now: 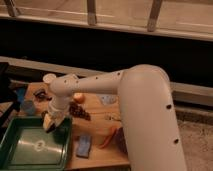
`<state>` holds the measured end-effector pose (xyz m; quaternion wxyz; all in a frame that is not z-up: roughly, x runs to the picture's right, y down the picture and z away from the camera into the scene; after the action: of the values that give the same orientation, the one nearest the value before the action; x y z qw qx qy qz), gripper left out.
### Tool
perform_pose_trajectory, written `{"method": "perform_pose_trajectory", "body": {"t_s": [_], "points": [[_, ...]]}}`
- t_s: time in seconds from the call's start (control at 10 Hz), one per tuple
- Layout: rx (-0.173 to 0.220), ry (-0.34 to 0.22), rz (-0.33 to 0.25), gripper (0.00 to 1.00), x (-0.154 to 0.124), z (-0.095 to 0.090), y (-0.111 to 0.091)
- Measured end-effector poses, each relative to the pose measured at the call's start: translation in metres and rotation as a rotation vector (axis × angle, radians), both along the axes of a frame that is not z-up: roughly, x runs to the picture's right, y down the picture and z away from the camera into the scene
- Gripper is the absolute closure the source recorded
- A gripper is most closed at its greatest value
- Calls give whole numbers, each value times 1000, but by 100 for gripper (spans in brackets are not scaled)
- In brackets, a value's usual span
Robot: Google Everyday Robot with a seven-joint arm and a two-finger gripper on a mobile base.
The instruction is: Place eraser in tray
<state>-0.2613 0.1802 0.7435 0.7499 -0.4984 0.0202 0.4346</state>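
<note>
Green tray [20, 150] fills lower left of frame on wooden worktop [97, 132]. Hand [50, 122] hangs over tray's back part, closed, fingers pointing down, likely positioned for drop. Eraser not clearly visible; probably pinched there. Blue pad [84, 146] lies right of tray.

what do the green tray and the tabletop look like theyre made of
Tray: likely plastic, uniform green with a molded raised rim. Tabletop: probably wood, warm matte tan. The gripper, shut, hangs over the tray's back part.
</note>
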Motion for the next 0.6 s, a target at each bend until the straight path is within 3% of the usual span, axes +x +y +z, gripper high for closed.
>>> {"method": "perform_pose_trajectory", "body": {"t_s": [0.4,0.6], "points": [[-13,-172,-114,98,-13,-35,33],[-38,-202,-134,80,-3,-37,40]]}}
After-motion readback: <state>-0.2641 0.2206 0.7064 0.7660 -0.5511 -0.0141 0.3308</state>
